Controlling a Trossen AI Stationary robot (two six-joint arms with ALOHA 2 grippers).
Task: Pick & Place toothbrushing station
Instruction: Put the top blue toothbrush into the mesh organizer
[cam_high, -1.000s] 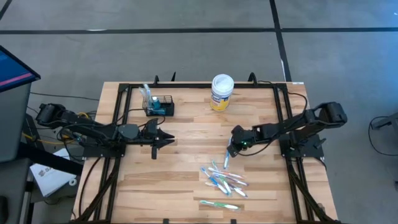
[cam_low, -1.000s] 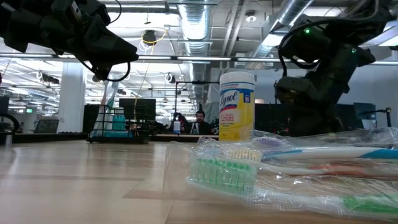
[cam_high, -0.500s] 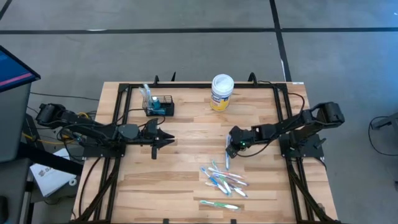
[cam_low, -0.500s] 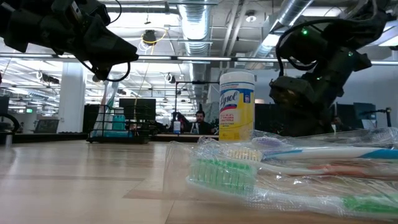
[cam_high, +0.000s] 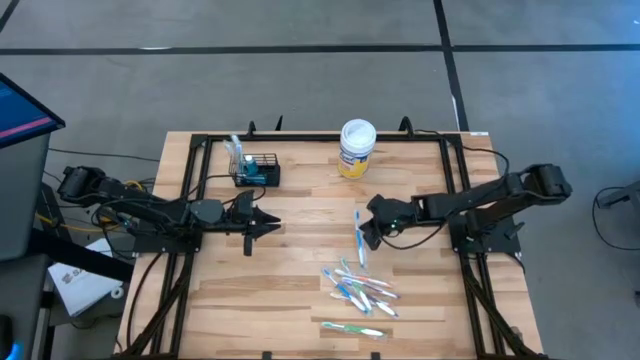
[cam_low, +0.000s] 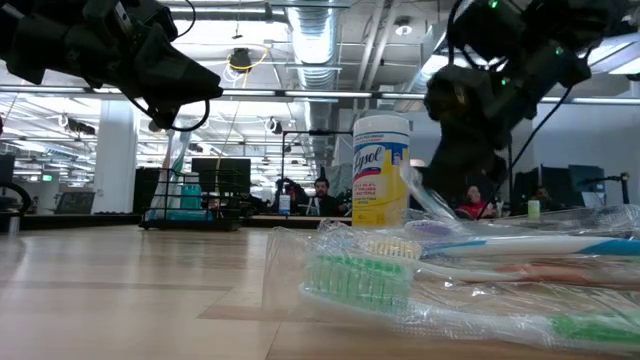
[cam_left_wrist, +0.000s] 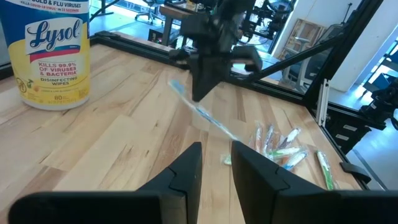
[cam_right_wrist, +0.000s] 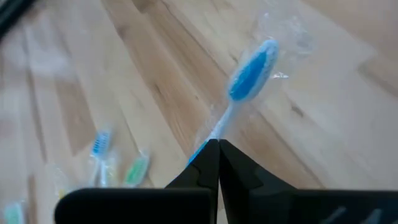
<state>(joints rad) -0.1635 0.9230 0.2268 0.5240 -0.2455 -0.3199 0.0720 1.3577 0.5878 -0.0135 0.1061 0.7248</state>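
My right gripper (cam_high: 364, 236) is clamped on a wrapped blue toothbrush (cam_high: 360, 240) above the table (cam_high: 300, 200). My left gripper (cam_high: 268, 226) hovers part-open, holding nothing, near the toothbrushing station (cam_high: 256, 170).

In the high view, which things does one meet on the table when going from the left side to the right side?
Left gripper → black wire-mesh basket → Lysol tub and, below it, the wrapped blue toothbrush held by the right gripper. The pile of toothbrushes lies under them, so its place overlaps.
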